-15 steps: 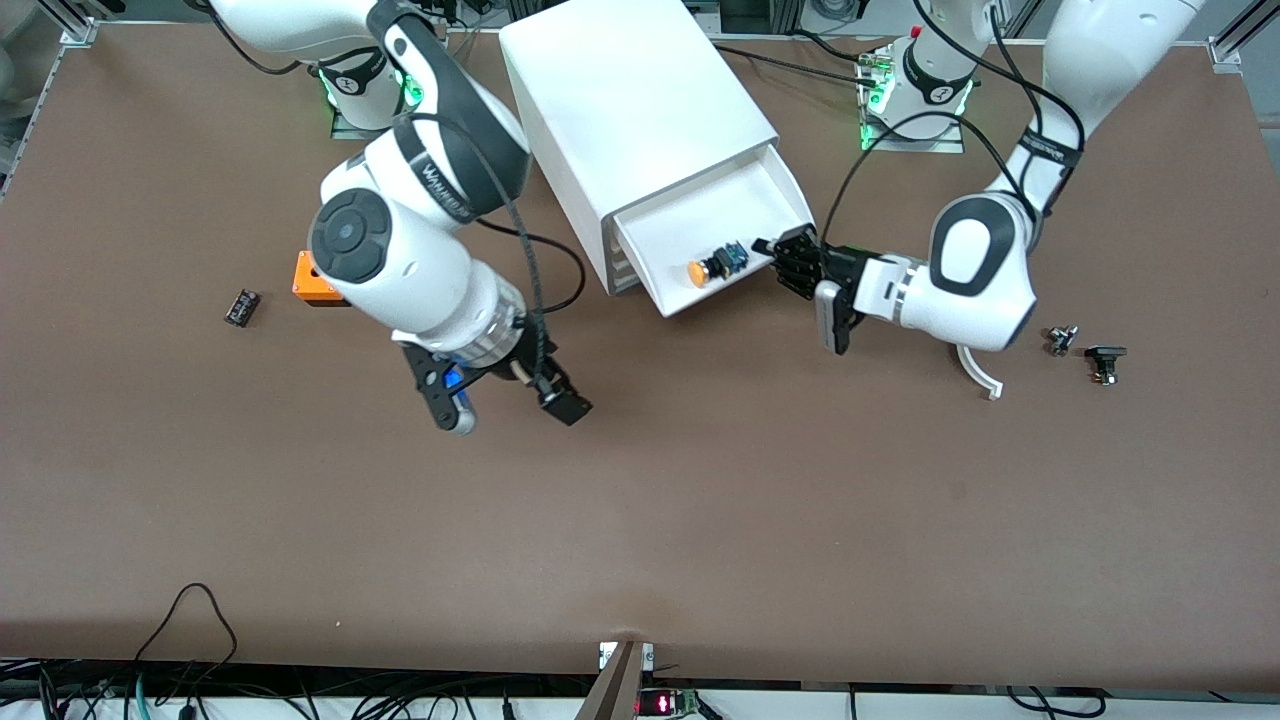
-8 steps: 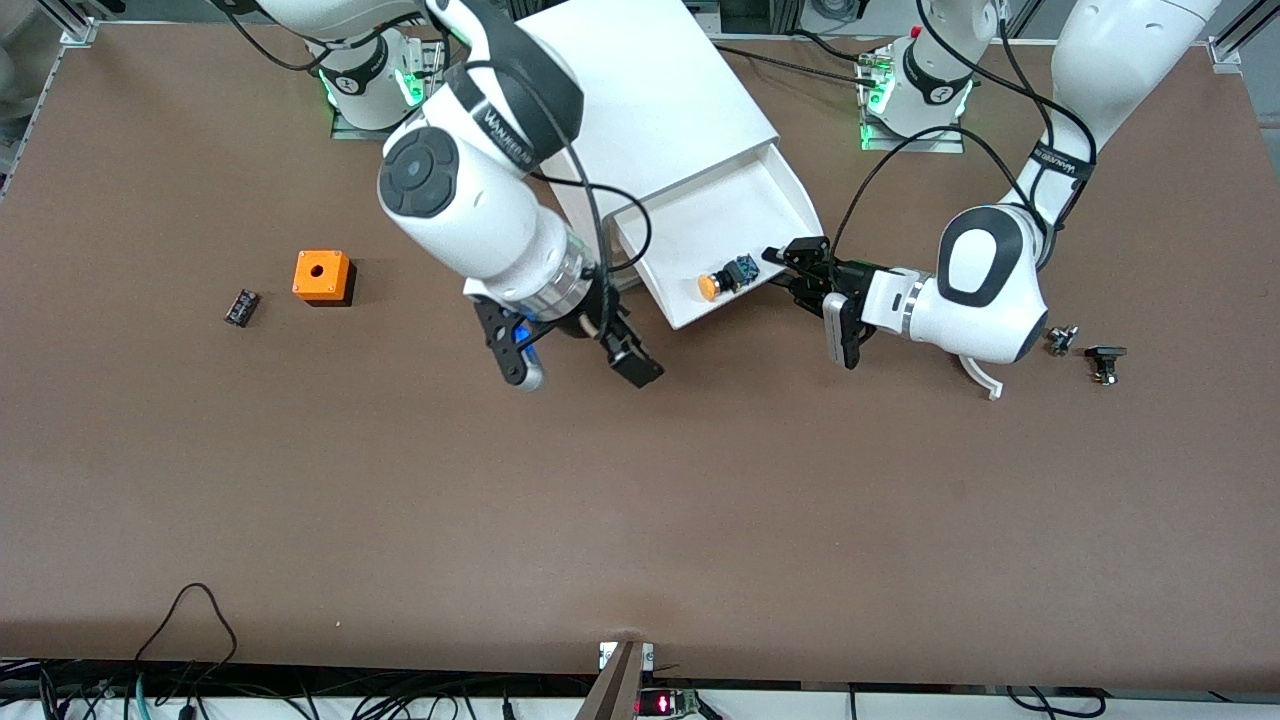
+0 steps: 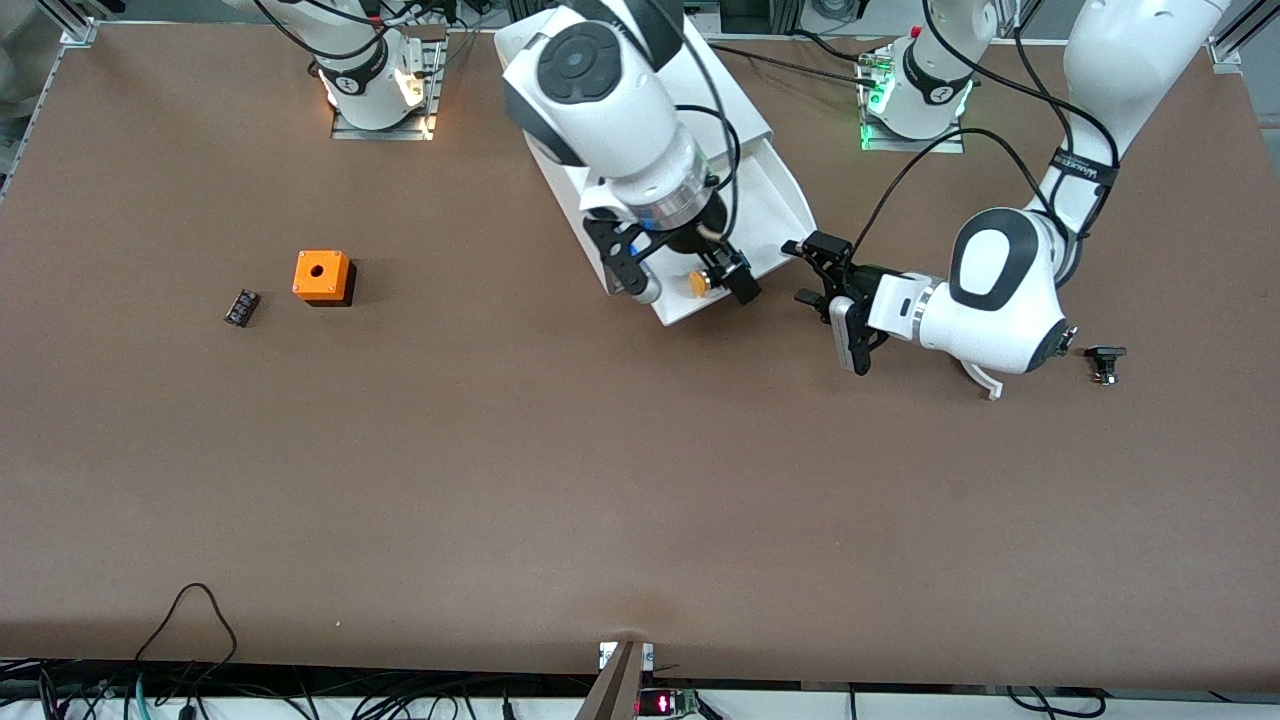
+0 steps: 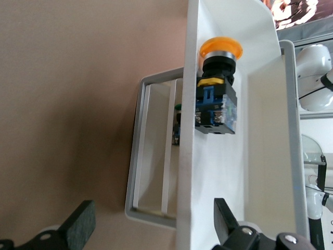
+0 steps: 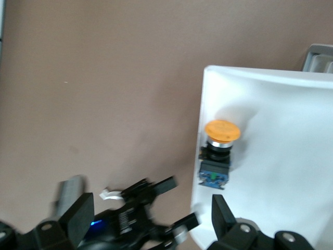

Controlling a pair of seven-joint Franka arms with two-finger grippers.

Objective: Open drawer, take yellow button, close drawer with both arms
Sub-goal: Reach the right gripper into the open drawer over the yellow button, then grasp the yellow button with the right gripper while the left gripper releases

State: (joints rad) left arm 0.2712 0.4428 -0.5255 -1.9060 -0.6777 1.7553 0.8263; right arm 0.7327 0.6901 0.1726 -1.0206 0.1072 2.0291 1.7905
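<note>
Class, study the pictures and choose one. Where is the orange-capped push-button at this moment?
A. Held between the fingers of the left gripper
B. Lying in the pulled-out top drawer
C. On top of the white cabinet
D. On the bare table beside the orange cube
B: the button lies on the floor of the open drawer, with the open right gripper over it, not gripping it, and the open left gripper beside the drawer.

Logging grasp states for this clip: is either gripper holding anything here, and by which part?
Nothing is held. The right gripper hangs open over the button in the drawer; the left gripper is open beside the drawer.
</note>
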